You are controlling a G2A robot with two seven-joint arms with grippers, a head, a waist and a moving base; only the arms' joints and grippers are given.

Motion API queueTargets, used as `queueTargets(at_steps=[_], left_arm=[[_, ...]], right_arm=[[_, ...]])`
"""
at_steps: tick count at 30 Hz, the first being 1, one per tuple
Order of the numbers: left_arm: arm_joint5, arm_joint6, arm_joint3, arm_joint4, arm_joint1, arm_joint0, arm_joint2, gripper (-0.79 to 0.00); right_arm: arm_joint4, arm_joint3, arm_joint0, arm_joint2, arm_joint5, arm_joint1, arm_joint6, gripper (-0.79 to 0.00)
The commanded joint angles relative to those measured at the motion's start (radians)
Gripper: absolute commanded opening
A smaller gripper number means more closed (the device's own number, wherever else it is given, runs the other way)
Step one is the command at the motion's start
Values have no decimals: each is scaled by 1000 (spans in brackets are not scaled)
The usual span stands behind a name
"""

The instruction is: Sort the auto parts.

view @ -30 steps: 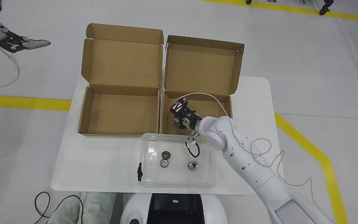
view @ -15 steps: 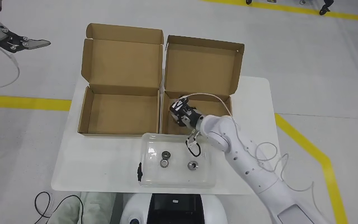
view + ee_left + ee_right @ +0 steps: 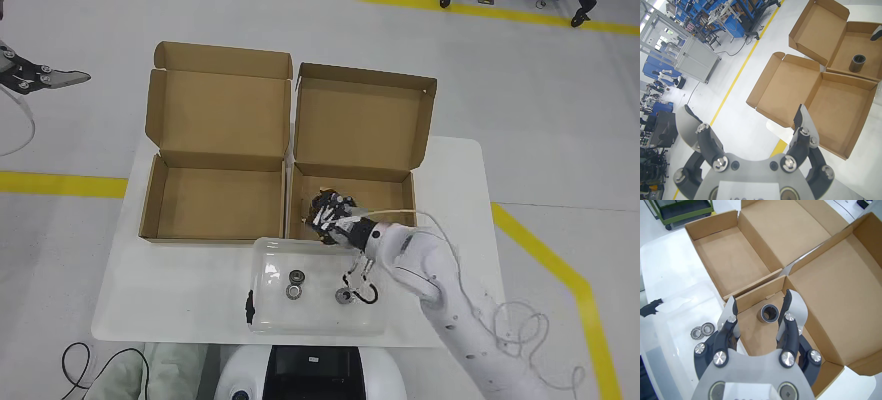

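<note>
Right gripper hangs partly open, empty, above the box holding the metal sleeve; bearing rings lie just outside that box. Swinging toward them, a finger could snag its wall.

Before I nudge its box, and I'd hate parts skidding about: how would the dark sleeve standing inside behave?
The dark sleeve looks like metal, so probably stiff and heavy for its size. Standing on end on the box floor, it should survive a gentle nudge; tipped over, its round wall would likely roll.
</note>
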Motion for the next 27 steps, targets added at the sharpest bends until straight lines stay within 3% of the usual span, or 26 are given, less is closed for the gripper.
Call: queueTargets(at_steps=[1,13,20,27], left_arm=[[0,0,0,0,0,0,0,0],[0,0,0,0,0,0,0,0],[0,0,0,0,0,0,0,0],[0,0,0,0,0,0,0,0]], right_arm=[[-12,-32,-25,7,-73,10,14,-440],[-77,-116,-206,40,-301,60,-31,-425],[-95,-102,-264,68,-331,80,-36,-428],[-68,-65,-259,60,-317,88,50,-437]])
